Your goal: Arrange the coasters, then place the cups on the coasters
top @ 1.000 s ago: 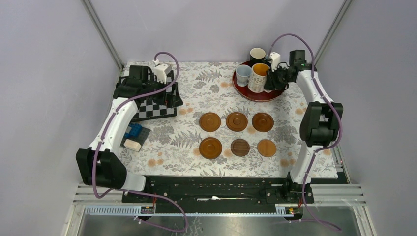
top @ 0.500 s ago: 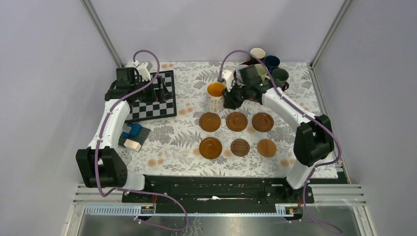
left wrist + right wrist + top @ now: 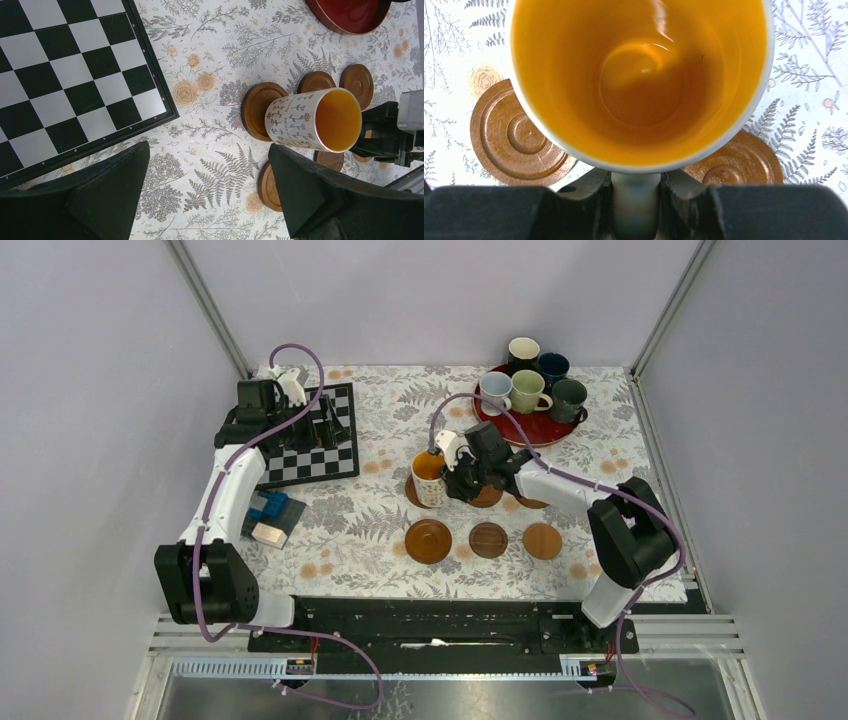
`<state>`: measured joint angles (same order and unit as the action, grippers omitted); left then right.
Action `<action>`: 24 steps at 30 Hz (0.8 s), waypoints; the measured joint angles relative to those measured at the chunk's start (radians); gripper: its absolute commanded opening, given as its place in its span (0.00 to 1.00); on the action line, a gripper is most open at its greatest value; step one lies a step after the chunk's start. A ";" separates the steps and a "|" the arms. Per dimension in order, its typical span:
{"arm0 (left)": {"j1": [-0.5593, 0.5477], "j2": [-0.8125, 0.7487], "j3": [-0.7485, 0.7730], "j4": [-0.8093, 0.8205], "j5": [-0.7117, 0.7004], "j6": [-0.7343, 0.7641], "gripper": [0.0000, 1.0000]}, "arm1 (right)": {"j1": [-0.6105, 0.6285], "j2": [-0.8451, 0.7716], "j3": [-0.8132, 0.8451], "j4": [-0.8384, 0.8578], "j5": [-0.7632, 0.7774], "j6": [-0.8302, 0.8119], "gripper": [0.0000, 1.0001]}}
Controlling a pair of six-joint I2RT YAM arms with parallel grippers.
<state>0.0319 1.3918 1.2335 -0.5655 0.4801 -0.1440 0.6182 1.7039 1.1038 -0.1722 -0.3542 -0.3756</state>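
Orange mug comes from tray to far-left coaster | our right claw clamps its handle, left claw gapes empty | next we should lower

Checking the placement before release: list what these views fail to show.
- Top view: whether the mug rests on its coaster; its wall and the right gripper hide the base.
- Top view: back-middle coaster, mostly under the right arm.
- Left wrist view: tray, cut by the top edge.
- Right wrist view: handle, cut off low between the fingers.
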 measured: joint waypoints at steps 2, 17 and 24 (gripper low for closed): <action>0.000 0.000 0.000 0.000 0.002 -0.001 0.99 | 0.001 -0.011 -0.022 0.042 0.010 0.005 0.00; 0.000 0.000 0.000 0.014 0.005 -0.006 0.99 | 0.004 -0.055 -0.107 0.242 0.013 0.018 0.00; 0.000 0.000 0.000 0.014 0.005 -0.006 0.99 | 0.004 -0.051 -0.128 0.264 0.013 0.018 0.00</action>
<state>0.0322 1.3918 1.2331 -0.5510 0.4850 -0.1501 0.6220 1.6524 0.9760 0.0917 -0.3416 -0.3580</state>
